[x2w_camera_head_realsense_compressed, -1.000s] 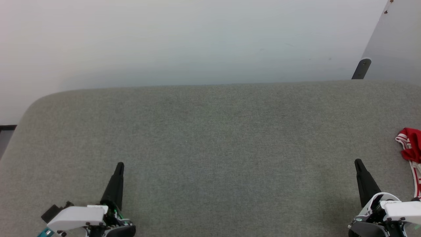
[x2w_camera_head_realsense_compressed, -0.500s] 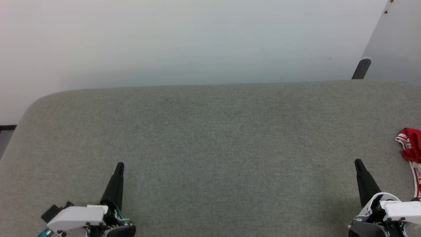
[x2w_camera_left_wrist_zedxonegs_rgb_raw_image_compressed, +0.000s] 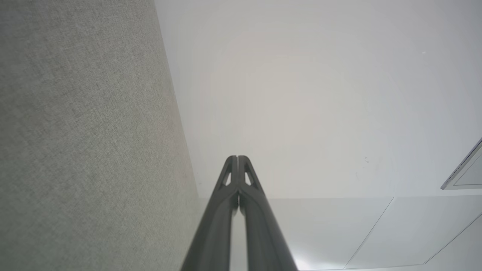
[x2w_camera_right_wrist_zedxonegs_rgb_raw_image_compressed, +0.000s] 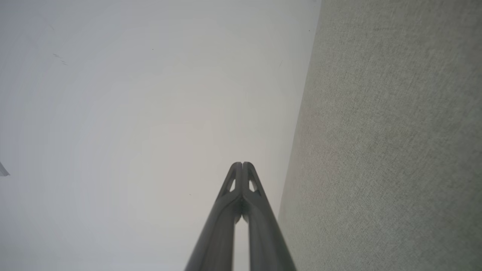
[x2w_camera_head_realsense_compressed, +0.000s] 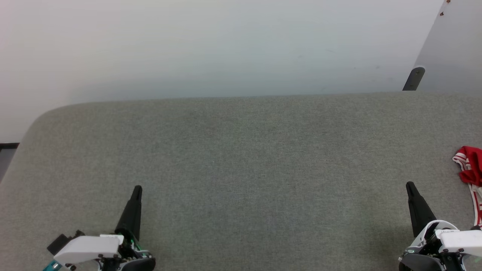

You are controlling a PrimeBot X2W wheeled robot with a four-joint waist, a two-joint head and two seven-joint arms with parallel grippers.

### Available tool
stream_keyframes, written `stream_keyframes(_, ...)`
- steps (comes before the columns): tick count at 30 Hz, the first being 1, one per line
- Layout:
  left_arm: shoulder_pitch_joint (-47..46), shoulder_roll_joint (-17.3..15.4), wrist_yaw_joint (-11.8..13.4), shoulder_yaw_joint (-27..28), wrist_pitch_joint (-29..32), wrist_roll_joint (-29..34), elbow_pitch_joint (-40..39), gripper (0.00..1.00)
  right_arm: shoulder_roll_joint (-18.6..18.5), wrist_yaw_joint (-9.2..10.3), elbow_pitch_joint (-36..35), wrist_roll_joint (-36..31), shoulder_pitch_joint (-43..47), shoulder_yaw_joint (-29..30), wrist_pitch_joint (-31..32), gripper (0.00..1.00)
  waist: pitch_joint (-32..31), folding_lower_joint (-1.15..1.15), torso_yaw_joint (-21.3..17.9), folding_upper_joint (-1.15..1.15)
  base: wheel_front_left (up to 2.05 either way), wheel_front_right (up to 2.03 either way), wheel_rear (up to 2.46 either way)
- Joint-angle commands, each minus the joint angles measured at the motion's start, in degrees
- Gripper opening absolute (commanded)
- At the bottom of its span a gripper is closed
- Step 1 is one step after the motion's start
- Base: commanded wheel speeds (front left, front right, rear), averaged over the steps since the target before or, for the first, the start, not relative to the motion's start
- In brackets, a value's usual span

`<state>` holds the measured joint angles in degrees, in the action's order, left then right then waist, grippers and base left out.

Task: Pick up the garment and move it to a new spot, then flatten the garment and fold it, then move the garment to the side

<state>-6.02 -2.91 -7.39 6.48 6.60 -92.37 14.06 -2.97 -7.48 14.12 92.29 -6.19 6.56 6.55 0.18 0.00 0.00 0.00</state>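
Head view: the small crumpled red garment with red-and-white striped trim (x2w_camera_head_realsense_compressed: pixel 470 165) lies on the grey fabric table (x2w_camera_head_realsense_compressed: pixel 241 150) at the picture's right edge, near the right gripper (x2w_camera_head_realsense_compressed: pixel 409 184); the left gripper (x2w_camera_head_realsense_compressed: pixel 137 188) is well apart. Left wrist view: dark fingers (x2w_camera_left_wrist_zedxonegs_rgb_raw_image_compressed: pixel 216 226) pressed together, empty. Right wrist view: the same.

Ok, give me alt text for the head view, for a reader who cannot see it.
A crumpled red garment with red-and-white striped trim lies at the right edge of a wide grey fabric surface, partly cut off by the frame. The left tool and right tool, both shut, point up from the bottom corners.
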Motion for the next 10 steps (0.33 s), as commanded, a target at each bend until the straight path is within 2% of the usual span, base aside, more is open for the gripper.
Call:
stream_keyframes(1,-0.57,0.08,-0.18,0.19,0.12,-0.03,0.07,0.00,0.21,-0.02,0.02,0.23,-0.21,-0.04,0.02,0.00,0.00,0.00,0.00,0.00,0.00,0.00,0.00)
stream_keyframes(10,-0.57,0.08,-0.18,0.19,0.13,-0.02,0.07,0.00,0.22,-0.02,0.02,0.23,-0.21,-0.05,0.02,0.00,0.00,0.00,0.00,0.00,0.00,0.00,0.00)
